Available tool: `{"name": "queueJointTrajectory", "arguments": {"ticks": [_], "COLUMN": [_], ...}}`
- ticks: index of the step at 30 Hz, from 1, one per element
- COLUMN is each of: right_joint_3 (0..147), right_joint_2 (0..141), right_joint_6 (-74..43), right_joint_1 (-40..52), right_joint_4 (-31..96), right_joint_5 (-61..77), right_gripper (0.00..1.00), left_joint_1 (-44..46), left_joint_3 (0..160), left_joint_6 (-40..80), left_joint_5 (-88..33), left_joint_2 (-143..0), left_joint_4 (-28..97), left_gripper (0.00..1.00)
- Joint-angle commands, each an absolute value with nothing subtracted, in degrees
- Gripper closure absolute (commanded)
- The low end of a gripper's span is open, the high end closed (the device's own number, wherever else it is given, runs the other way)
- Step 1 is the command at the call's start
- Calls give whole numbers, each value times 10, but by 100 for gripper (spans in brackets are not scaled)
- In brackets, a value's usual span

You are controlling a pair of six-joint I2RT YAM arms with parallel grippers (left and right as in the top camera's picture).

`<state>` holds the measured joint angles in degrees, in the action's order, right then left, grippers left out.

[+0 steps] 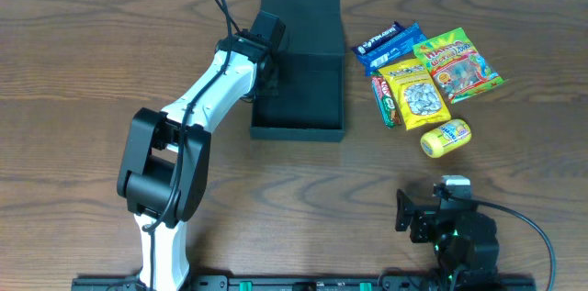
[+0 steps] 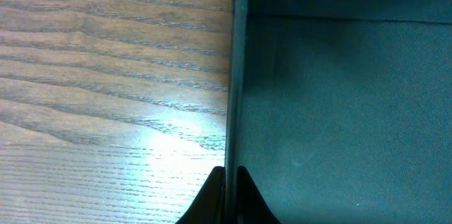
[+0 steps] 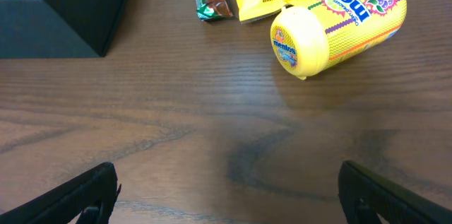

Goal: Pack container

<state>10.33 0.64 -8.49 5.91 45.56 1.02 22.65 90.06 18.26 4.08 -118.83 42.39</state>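
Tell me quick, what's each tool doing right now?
Left tool: closed on the container side wall.
Right tool: open, holding nothing.

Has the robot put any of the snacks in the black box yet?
Not yet. Done: the container lies open, and it looks empty inside. In hand: the left gripper pinches the box's left wall; the right gripper is open, holding nothing. Left: all five snacks lie on the table beside the box: the Mentos bottle, yellow packet, gummy packet, blue packet and green bar.
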Motion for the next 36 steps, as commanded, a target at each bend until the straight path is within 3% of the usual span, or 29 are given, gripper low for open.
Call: {"name": "queueJointTrajectory", "arguments": {"ticks": [1,6,7,9,14,22,27,36], "right_joint_3": [101,101,101,101,101,101,101,101], "right_joint_2": [5,5,5,5,5,5,5,5], "right_joint_6": [-78,-78,-78,-78,-78,-78,-78,-78], "right_joint_1": [60,60,60,60,60,60,60,60], "right_joint_4": [456,456,456,456,456,456,456,440], "right_joint_5": [4,4,4,4,4,4,4,-2], "right_gripper": [1,1,1,1,1,1,1,1], "left_joint_1": [225,225,225,225,225,222,197,154], "left_joint_3": [908,908,908,908,940,1050,1053,1053], "left_joint_6": [205,217,217,217,205,48,-5,-7], "left_joint_5": [34,30,30,30,30,104,105,59], "left_joint_2": [-1189,-1189,-1189,-1188,-1159,-1086,-1088,-1121], "left_joint_4": [433,437,437,436,435,338,242,229], "left_gripper": [95,95,88,52,26,3,2,2]}}
